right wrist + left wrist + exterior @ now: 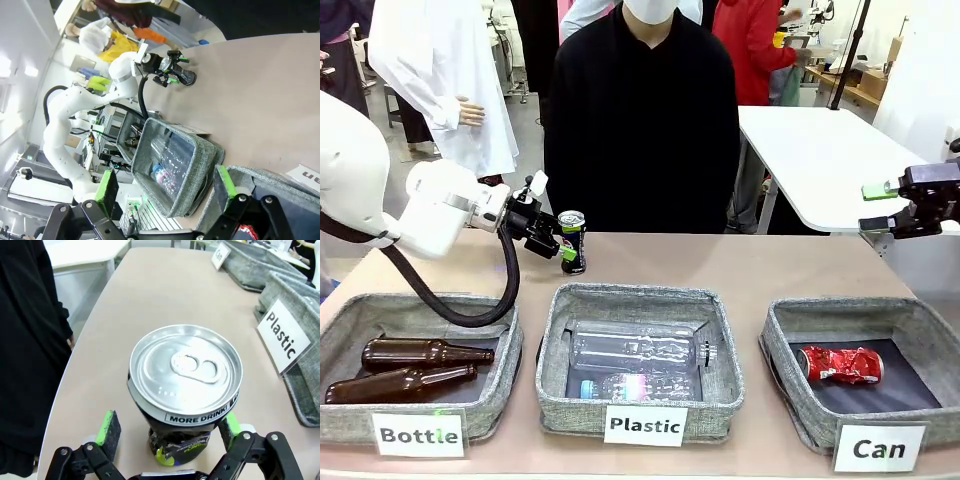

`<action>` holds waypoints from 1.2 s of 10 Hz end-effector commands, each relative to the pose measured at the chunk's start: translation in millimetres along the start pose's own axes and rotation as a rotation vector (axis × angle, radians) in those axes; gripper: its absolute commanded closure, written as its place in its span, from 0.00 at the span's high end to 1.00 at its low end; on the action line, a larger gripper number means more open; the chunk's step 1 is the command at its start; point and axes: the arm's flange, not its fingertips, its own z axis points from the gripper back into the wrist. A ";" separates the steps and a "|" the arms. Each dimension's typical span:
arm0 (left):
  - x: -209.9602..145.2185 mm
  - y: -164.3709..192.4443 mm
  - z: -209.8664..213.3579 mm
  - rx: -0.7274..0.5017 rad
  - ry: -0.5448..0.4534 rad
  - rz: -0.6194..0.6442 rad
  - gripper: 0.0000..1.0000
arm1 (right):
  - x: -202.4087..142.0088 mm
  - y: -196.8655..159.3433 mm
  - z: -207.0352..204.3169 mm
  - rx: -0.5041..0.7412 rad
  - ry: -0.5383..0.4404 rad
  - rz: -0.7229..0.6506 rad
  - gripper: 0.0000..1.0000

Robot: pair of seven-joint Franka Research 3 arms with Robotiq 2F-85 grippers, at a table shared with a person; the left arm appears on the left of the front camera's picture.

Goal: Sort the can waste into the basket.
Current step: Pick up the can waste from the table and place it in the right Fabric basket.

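Front view shows the left tool (563, 250) reaching in sideways at the black can (573, 242), which stands upright on the counter (740, 270) just behind the "Plastic" basket (640, 352) and in front of the person in black. Left wrist view puts the green pads (106, 426) either side of the can's lower body: one pad sits against or very near the can wall, the other stands a little apart. Whether the jaws have actually clamped the can cannot be told; they are part-way closed around it, and a secure hold is not confirmed.

The right tool (880, 208) hangs wide open with nothing in it, above the counter's right end near the "Can" basket (865, 372). The dented red can (841, 364) already lies inside that basket.

Risks, as judged:
- The grip sits low on the can, so it may pivot or tip if lifted before both pads bear evenly.
- Uneven pad contact may push the can sideways across the counter.
- The can is thin-walled; hard clamping could crush it and loosen the hold.
- The route to the "Can" basket passes the "Plastic" basket; an early release would mis-sort it.
- The open right tool stands near the target, so clearance needs watching.
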 end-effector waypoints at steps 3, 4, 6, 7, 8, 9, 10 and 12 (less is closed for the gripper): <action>-0.1 6.2 -0.7 -0.051 -0.058 -0.024 0.00 | -0.7 1.2 1.9 0.003 0.003 0.014 1.00; 0.4 6.6 -1.6 -0.055 -0.068 -0.030 0.00 | -0.7 1.2 1.9 0.003 0.003 0.014 1.00; -0.8 6.3 -4.4 -0.068 -0.099 -0.036 0.15 | -0.7 1.2 1.9 0.003 0.003 0.014 1.00; -0.5 6.7 -5.0 -0.070 -0.110 -0.036 0.06 | -0.7 1.2 1.9 0.003 0.003 0.014 1.00; -1.5 9.1 -4.0 -0.075 -0.113 -0.028 0.00 | -0.7 1.2 1.9 0.003 0.003 0.014 1.00; -1.0 8.1 0.5 -0.078 -0.121 -0.026 0.00 | -0.7 1.2 1.9 0.003 0.003 0.014 1.00; 2.4 2.6 10.1 -0.068 -0.128 -0.032 0.00 | -0.7 1.2 1.9 0.003 0.003 0.014 1.00; 20.1 -15.1 56.0 -0.108 -0.100 0.065 0.00 | -0.7 1.2 1.9 0.003 0.003 0.014 1.00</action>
